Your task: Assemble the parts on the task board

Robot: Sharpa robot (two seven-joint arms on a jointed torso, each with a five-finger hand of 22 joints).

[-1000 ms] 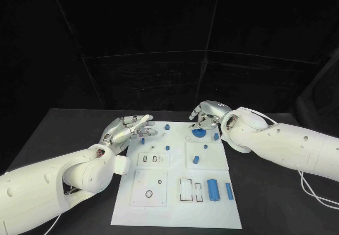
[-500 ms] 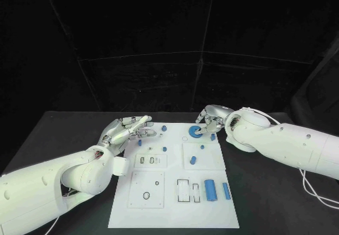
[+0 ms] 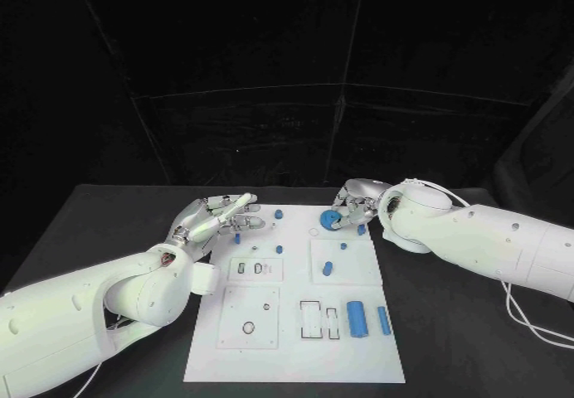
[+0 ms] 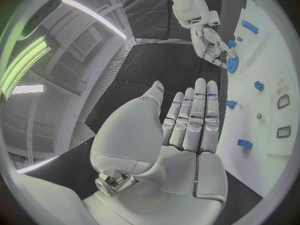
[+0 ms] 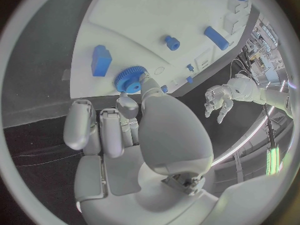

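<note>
The white task board (image 3: 297, 348) lies in the middle of the black table. At its far edge my right hand (image 3: 357, 202) pinches a blue gear (image 3: 329, 218) between thumb and a finger, just over the board; the right wrist view shows the gear (image 5: 130, 80) at the fingertips (image 5: 145, 83). My left hand (image 3: 222, 217) hovers over the board's far left corner, fingers straight and apart, holding nothing. From the left wrist view, the left hand (image 4: 187, 122) is flat, with the right hand (image 4: 211, 44) and gear (image 4: 233, 65) beyond it.
Two long blue cylinders (image 3: 357, 317) (image 3: 383, 320) lie at the board's near right. Small blue parts sit near the far end: an oval piece (image 3: 327, 268), a block (image 3: 362, 230), pegs (image 3: 279, 214) (image 3: 279, 249). Empty cut-outs (image 3: 319, 321) mark the board's near half.
The right hand has taken hold of the blue gear, tipped it up and lifted it slightly off the board. The left hand stays about where it was. The camera has shifted a little.
</note>
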